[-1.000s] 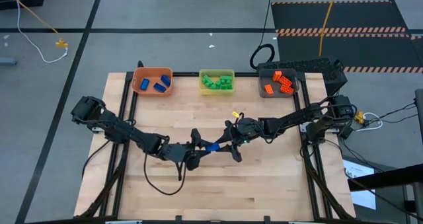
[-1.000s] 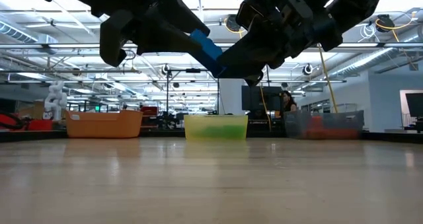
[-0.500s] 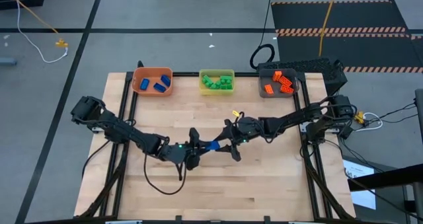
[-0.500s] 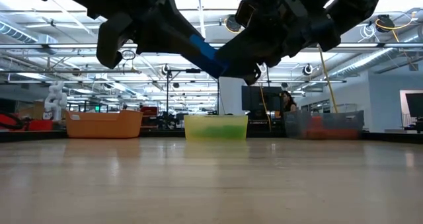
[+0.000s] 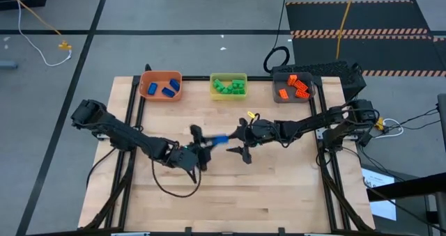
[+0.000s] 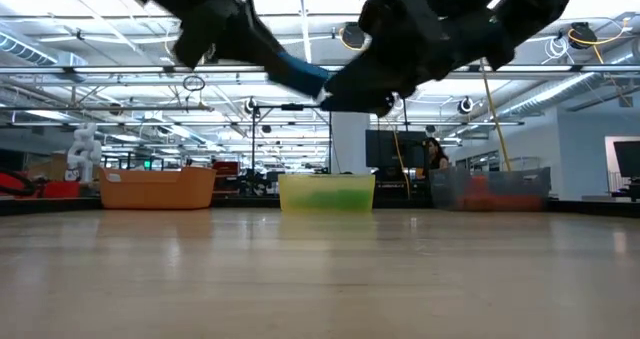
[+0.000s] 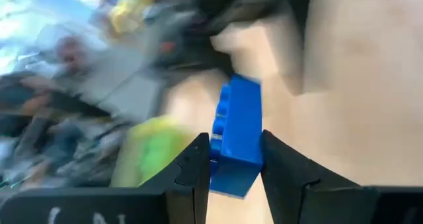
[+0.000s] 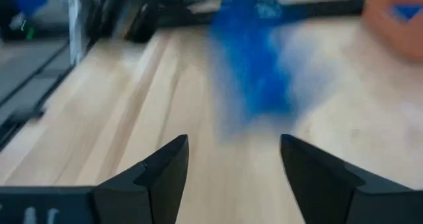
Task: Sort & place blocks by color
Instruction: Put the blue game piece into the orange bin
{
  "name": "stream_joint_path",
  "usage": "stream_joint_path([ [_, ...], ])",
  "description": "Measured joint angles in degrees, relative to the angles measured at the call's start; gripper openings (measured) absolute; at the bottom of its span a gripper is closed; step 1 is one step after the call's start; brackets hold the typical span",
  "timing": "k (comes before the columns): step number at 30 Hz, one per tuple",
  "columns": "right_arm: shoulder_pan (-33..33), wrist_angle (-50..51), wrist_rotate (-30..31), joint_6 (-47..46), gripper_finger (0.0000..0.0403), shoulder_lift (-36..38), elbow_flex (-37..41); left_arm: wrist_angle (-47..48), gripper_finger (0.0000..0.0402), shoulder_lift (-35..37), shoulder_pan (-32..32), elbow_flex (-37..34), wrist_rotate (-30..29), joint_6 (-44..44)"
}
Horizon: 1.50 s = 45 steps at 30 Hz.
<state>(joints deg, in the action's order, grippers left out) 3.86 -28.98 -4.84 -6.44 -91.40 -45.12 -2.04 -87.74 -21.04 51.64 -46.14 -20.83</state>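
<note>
One blue studded block (image 5: 218, 140) is up in the air over the table's middle, in my left gripper (image 5: 211, 143), which is shut on it. In the left wrist view the block (image 7: 236, 141) sits between the two dark fingers. The low view shows the block (image 6: 300, 76) well above the wood. My right gripper (image 5: 242, 143) hovers just to the block's right, open and touching nothing; its wrist view shows the blurred block (image 8: 254, 59) ahead of its spread fingers (image 8: 162, 168). Other blocks lie sorted in the bins. My left gripper pinches the blue block between its two fingers, one on each long side near its lower end (image 7: 231, 168). The studded face (image 7: 221, 121) points sideways and the rest of the block juts out past the fingertips. The block is lifted clear of the table.
Three bins stand along the far edge: an orange bin (image 5: 162, 86) with blue blocks, a yellow bin (image 5: 228, 85) with green blocks, and a grey bin (image 5: 293, 88) with orange blocks. Bare wood stretches across the near half. A black cable (image 5: 174, 194) loops below the left arm.
My left gripper, keeping the blue block, has drawn back from my right gripper toward the table's left and far edge and risen a little. The block has moved with it and now stands apart from the right fingers. My right gripper has stayed nearly in place.
</note>
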Motion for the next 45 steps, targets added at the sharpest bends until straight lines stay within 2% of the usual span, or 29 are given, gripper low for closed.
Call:
stream_joint_path([
  [3,0.4,5.5,1.6,1.2,0.0228,2.8,0.2,3.5,0.0105,2.6,0.2,2.7,-4.9,2.5],
  [9,0.4,10.3,6.2,1.8,0.0228,8.1,1.4,11.4,0.0105,9.9,1.4,2.9,-7.8,8.6],
  [13,0.2,9.8,6.8,1.6,0.0228,10.5,3.5,14.2,0.0105,13.1,3.8,2.9,-8.0,10.5],
  [16,0.0,9.1,9.3,0.0,0.0228,11.5,4.3,13.1,0.0105,15.2,6.0,2.9,-7.9,11.0],
  [23,1.3,9.7,9.2,-4.7,0.0228,13.2,9.0,12.0,0.0105,18.8,9.4,2.9,-7.5,11.1],
  [27,1.2,9.2,9.2,-7.0,0.0228,13.9,11.8,12.7,0.0105,18.8,9.6,2.9,-7.4,11.4],
  [35,2.8,1.3,7.6,-15.6,0.0228,16.7,15.7,13.4,0.0105,18.8,10.1,2.9,-6.2,14.6],
  [45,5.0,-2.2,8.0,-12.8,0.0228,20.4,15.8,14.4,0.0105,18.8,9.3,2.9,-5.3,17.4],
])
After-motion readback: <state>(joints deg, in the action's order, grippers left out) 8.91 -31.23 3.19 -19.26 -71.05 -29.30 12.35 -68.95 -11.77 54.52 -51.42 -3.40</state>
